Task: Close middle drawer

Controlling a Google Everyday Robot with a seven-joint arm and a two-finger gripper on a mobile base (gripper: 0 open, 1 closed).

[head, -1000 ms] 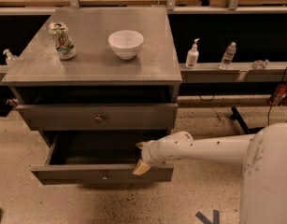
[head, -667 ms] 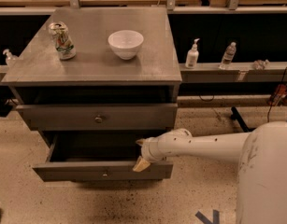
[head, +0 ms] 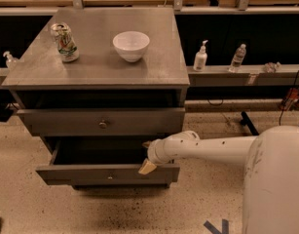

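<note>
Currently on record, one item with its surroundings.

Item: middle drawer (head: 90,173), wide, grey-brown wood, low narrow face, one small round knob (head: 110,177) at the centre. Position: pulled well out of the cabinet (head: 37,72), below the upper drawer (head: 66,123) with the taller face; dark interior, contents not visible.

Tool: gripper (head: 147,161) on a white arm (head: 212,147) reaching in from the right, at the drawer's right end, just at the top edge of the face. Open or closed: part open; contact with the wood is likely but not certain.

Handling, as judged: rigid box, moderate weight, probably slides on runners, not fragile. No grasp needed; a flat push on the face should serve. Pressing nearer the knob would be the better spot, since a push at one end may skew the drawer and make it bind.

On top: can (head: 65,42) and white bowl (head: 131,45), both upright and apart; a hard shove could jolt them.
</note>
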